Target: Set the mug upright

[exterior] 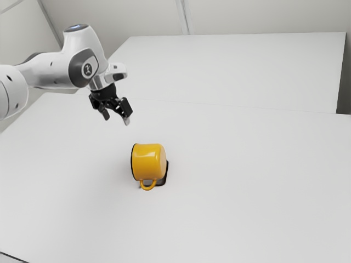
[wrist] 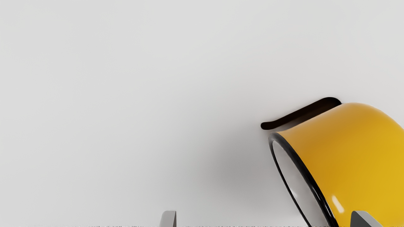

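On the white table (exterior: 236, 175), the yellow mug (exterior: 148, 160) lies on its side, its mouth toward the exterior view's left. Its black rim (wrist: 295, 153) circles a pale inside (wrist: 290, 176), and the yellow handle (exterior: 147, 188) sticks out toward the near side of the exterior view. Just beside the mug is a dark, narrow shape (wrist: 303, 113); what it is, the pictures do not settle. Up and toward the exterior view's left from the mug, the black gripper (exterior: 117, 118) hangs above the table, fingers spread, with nothing pinched between them. In the wrist view one fingertip (wrist: 363, 219) overlaps the mug's yellow side. Beyond the gripper, the white arm (exterior: 52, 68) reaches in from the exterior view's left.
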Controlling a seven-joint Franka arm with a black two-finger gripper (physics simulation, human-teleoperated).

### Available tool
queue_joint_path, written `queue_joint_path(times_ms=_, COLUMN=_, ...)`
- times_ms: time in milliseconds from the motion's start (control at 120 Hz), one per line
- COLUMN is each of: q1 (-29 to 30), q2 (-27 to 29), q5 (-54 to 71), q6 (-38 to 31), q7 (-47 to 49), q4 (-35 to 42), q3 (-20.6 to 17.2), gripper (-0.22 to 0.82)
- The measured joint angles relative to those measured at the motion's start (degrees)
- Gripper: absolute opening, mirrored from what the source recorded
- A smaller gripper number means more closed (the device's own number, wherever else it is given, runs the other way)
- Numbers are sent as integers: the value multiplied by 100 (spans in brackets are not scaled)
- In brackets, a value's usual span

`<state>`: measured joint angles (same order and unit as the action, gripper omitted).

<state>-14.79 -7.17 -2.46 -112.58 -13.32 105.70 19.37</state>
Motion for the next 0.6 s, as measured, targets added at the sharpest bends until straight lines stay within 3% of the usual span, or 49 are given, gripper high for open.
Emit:
queue_joint_path(times_ms=167, q1=48, q2=137, q5=-377, q6=-9, q7=-10, q4=226, q3=167, gripper=60)
queue_joint_path(times_ms=408, q1=510, q2=197, q5=-3059, q6=141, q7=-508, q4=1044, q3=230, gripper=60)
queue_joint_path(times_ms=600, q1=592, q2=224, q5=-4103, q6=346, q7=-882, q4=1411, q3=449, gripper=60)
